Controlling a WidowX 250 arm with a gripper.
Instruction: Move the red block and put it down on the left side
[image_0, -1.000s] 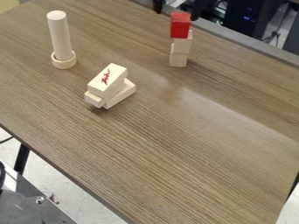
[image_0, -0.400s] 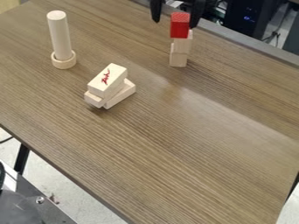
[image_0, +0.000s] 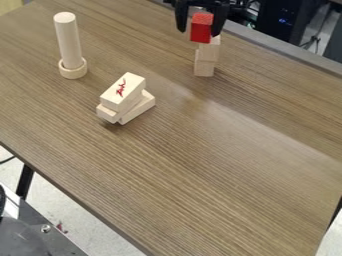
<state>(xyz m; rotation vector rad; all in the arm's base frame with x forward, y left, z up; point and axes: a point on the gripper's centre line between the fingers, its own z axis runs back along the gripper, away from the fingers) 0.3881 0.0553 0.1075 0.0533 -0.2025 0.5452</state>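
Observation:
The black gripper (image_0: 199, 32) hangs at the top of the view, one finger on each side of the red block (image_0: 202, 28). The finger on the right of the view is against or very close to the block, while a narrow gap shows at the finger on the left of the view, so it is partly open. The red block stands at the top of a small stack of pale wooden blocks (image_0: 206, 61), a little off to the stack's left. Whether the block's underside fully rests on the stack cannot be told.
A pale upright cylinder in a round ring base (image_0: 69, 42) stands at the upper left. Left of centre lies a pile of pale wooden blocks (image_0: 124, 95), the top one with a red mark. The brown table's far edge (image_0: 277, 47) runs behind the stack.
The gripper has come down from the top edge around the red block, and its fingers have drawn closer together. The red block has shifted slightly left and up on the stack.

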